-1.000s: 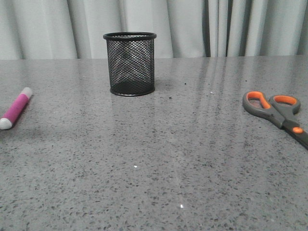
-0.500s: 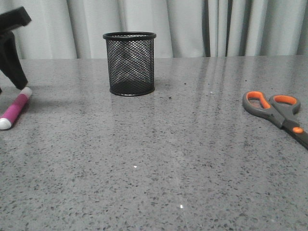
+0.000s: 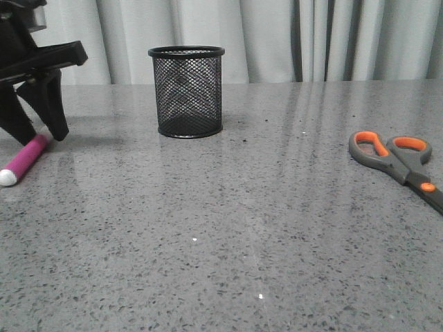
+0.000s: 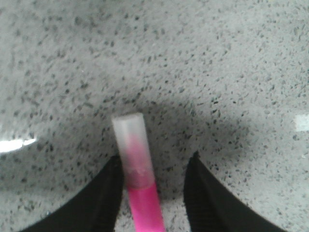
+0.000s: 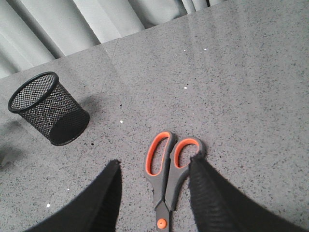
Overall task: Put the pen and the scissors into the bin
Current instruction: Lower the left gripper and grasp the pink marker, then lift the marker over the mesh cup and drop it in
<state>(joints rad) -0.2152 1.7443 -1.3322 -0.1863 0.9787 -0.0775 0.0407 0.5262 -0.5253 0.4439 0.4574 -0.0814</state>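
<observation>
Pen pickup, left arm. The left gripper (image 3: 39, 135) is set over the capped end of the pen (image 3: 26, 156), jaws wide, one finger on each side; in the wrist view the pen (image 4: 137, 174) lies nearer one finger. The jaws should be centred across the barrel and lowered to the surface (image 3: 228, 228) before closing, so the round barrel is not rolled away. The pen is short and thick, magenta with pale ends, lying flat at the far left, well apart from the bin (image 3: 187, 91). The right gripper (image 5: 154, 193) is held back from the scissors (image 5: 169, 166), jaws wide.
</observation>
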